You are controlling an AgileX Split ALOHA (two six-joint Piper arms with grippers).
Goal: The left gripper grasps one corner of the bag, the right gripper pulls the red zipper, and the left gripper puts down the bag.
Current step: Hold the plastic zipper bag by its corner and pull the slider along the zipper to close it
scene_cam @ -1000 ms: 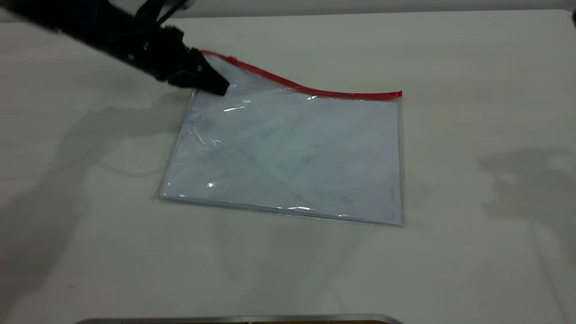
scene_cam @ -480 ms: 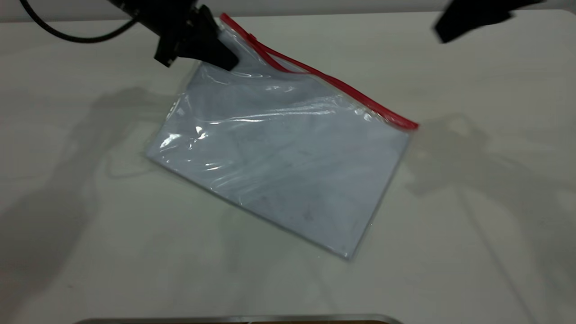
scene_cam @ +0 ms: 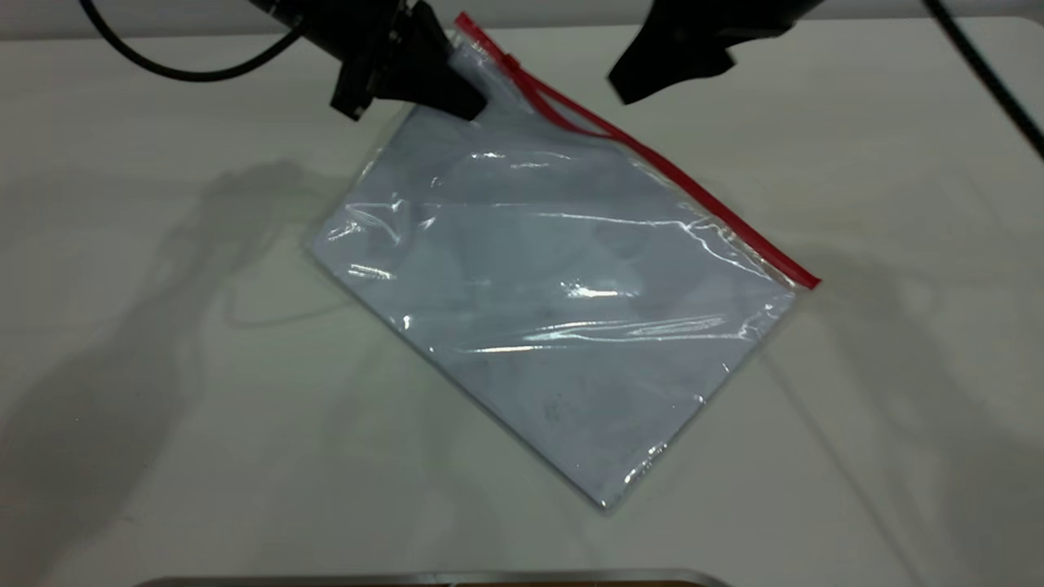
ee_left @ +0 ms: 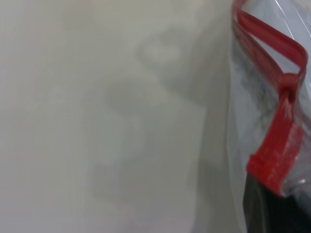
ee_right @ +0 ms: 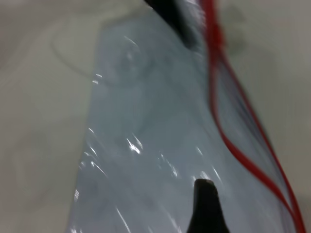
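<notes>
We hold the flat clear plastic bag [scene_cam: 555, 302] by its corner [scene_cam: 481, 69], the left gripper [scene_cam: 457, 94] fingers clamped there, so the red zipper [scene_cam: 652, 163] hangs slack above the desk [scene_cam: 163, 408]; the right gripper [scene_cam: 644, 77] hovers near, fingers unclear.

The bag [scene_cam: 563, 310] is thin, clear plastic film with a glossy finish; it is creased and shows bright specular streaks across its face. The contents behind the film appear as flat, matt white paper. The red zipper [scene_cam: 652, 159] is an opaque, bright red plastic strip, smooth and slightly glossy. The left end effector [scene_cam: 465, 102] and the right end effector [scene_cam: 644, 77] have black, matt housings, apparently hard plastic. The black cable [scene_cam: 179, 69] has a braided, woven sheath. The counter [scene_cam: 897, 408] is an off-white, smooth, matt surface.
</notes>
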